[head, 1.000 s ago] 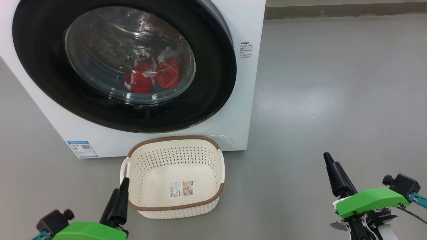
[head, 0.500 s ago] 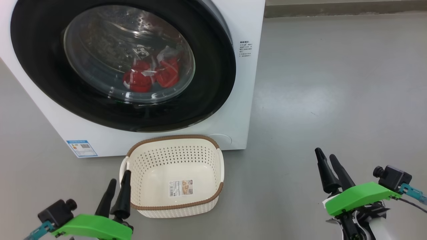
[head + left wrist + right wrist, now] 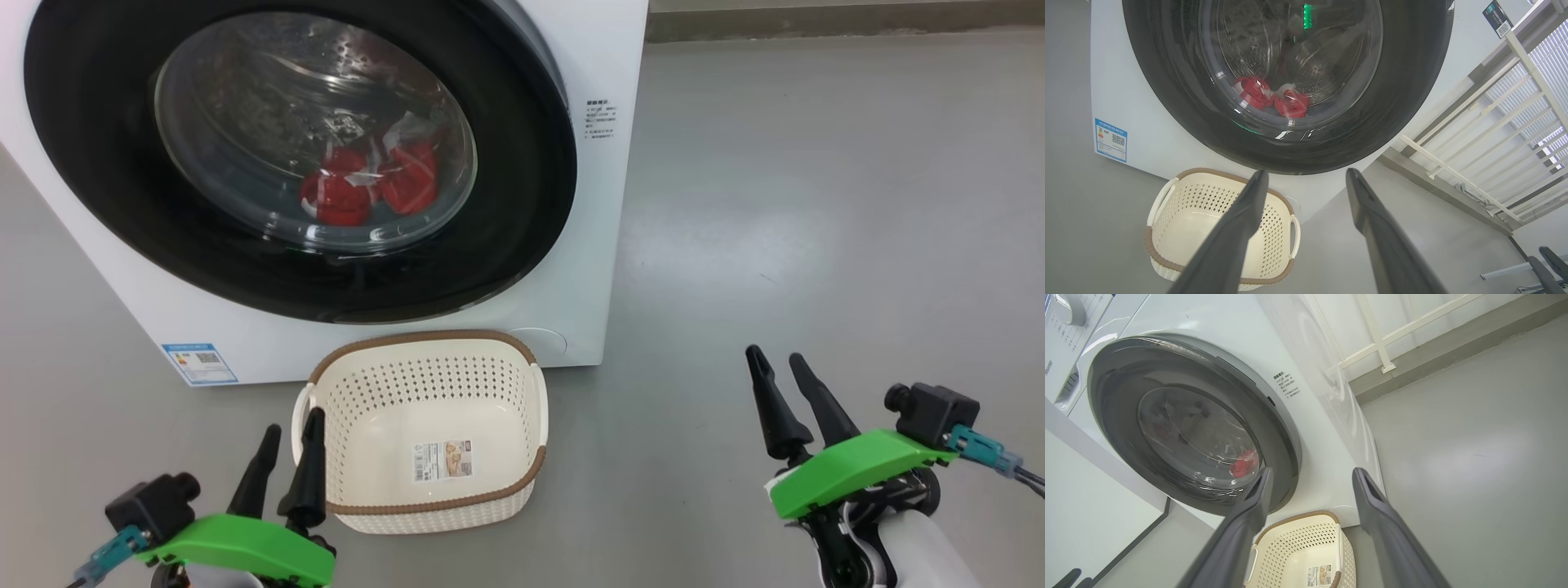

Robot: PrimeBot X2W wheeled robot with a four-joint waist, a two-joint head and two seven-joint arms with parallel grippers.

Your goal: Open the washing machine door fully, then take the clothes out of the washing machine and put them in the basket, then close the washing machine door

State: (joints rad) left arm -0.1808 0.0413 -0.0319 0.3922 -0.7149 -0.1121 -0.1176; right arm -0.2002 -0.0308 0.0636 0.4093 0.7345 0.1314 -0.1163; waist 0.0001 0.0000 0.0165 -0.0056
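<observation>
over the last second both arms have come up and forward. my left fingers (image 3: pixel 309 465) now sit just beside the near-left corner of the basket (image 3: pixel 424 336), and my right fingers (image 3: pixel 771 416) hang well off to the right over the floor (image 3: pixel 816 204). both pairs are spread wide, holding nothing. the washing machine door (image 3: pixel 522 204) is still shut on the washing machine (image 3: pixel 604 73), with the red clothes (image 3: pixel 367 188) behind its glass and the basket empty. i'd say this is only the approach; the door comes first.
</observation>
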